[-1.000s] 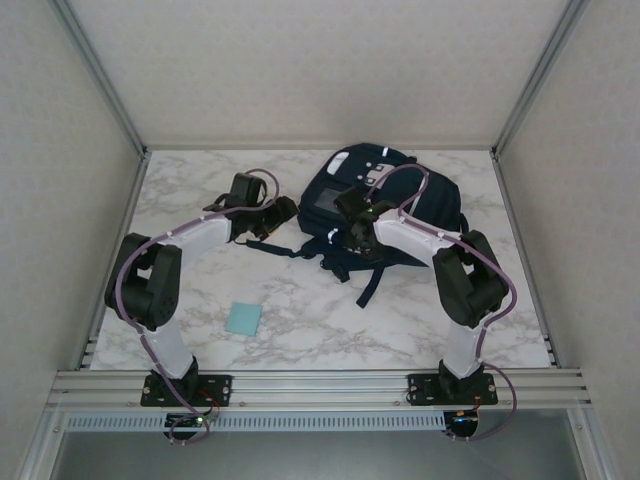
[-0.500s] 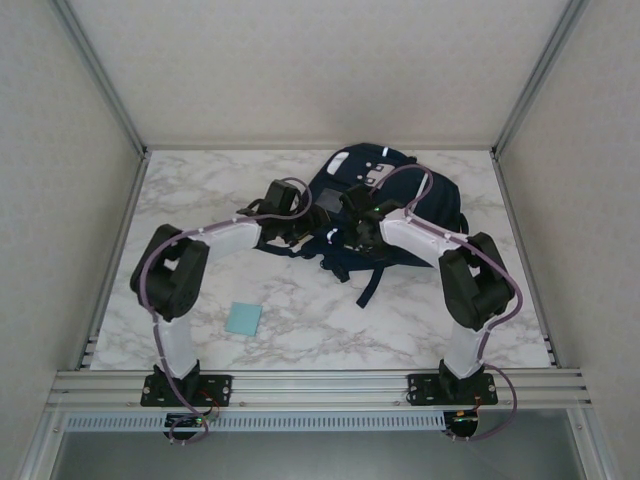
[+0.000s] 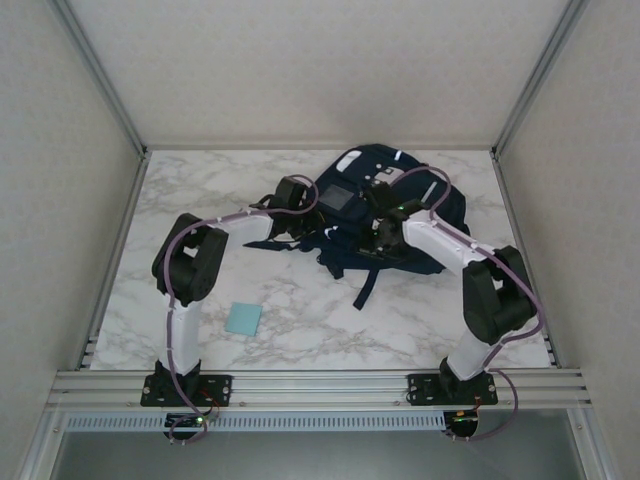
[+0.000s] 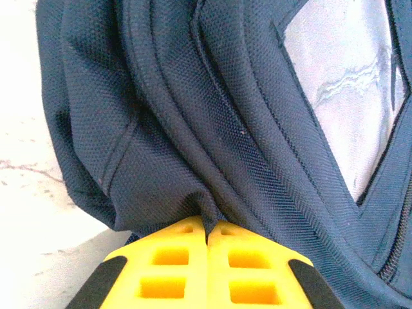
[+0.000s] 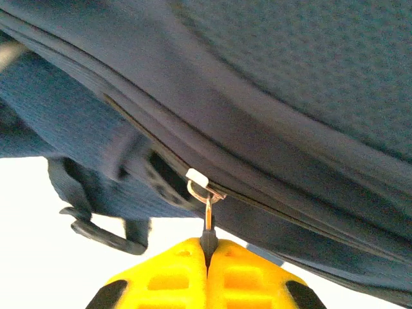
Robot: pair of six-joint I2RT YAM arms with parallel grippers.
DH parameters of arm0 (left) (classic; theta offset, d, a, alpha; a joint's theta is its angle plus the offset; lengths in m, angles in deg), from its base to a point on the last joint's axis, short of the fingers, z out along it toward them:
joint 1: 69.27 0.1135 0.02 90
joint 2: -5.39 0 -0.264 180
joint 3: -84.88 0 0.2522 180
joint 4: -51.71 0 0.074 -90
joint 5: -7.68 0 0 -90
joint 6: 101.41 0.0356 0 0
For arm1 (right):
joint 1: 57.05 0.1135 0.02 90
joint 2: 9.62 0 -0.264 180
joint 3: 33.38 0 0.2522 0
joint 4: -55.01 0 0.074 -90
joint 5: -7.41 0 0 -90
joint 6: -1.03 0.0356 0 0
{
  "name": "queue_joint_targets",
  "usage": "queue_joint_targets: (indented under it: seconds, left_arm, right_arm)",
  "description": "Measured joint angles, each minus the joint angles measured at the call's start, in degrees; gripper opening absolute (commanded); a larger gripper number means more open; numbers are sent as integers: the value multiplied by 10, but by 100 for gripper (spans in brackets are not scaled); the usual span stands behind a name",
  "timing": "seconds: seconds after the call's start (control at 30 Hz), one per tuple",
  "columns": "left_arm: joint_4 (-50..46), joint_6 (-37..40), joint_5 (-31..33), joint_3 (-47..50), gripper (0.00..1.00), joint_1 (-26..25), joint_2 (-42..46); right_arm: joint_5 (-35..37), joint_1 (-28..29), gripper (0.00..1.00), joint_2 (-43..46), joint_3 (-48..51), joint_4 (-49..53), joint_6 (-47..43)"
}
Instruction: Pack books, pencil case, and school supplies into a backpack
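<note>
The navy backpack [image 3: 335, 176] lies at the back middle of the table, its grey patch [image 3: 335, 197] facing up. My left gripper [image 3: 308, 212] is at the bag's left side, and its yellow fingers [image 4: 174, 257] are shut on a fold of the backpack's fabric [image 4: 207, 212]. At the bag's front my right gripper [image 3: 376, 236] is shut on the metal zipper pull [image 5: 208, 215] of the backpack's zipper [image 5: 270, 206]. The small light-blue pad [image 3: 243, 318] lies on the table front left. The books, the pencil case and the other supplies are out of view.
A black strap [image 3: 368, 285] trails from the bag toward the front. A buckle [image 5: 103, 233] hangs under the bag in the right wrist view. Marble tabletop [image 3: 330, 320] lies open in front; walls close in on three sides.
My left arm has swung right, onto the backpack's left side. The right arm and the backpack have shifted a little to the right.
</note>
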Motion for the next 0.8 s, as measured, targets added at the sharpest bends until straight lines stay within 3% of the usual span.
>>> queue_joint_targets:
  seconds: [0.43,0.47,0.57,0.6,0.7,0.8]
  left_arm:
    - [-60,61,-1,-122,1,45,-54]
    - [-71,68,-1,-138,11,47,-61]
    - [-94,86,2,-170,52,57,-70]
    - [-95,88,2,-173,60,63,-69]
    - [-91,82,-2,-154,70,72,-53]
    - [-77,63,-11,-79,72,64,-5]
  right_arm:
    - [-12,-82,0,65,23,113,-85]
    - [-12,-83,0,67,21,114,-89]
    - [-37,-83,0,67,19,108,-93]
    - [-49,-83,0,67,19,104,-92]
    - [-87,-86,0,64,19,84,-90]
    - [-110,-86,0,51,19,71,-90]
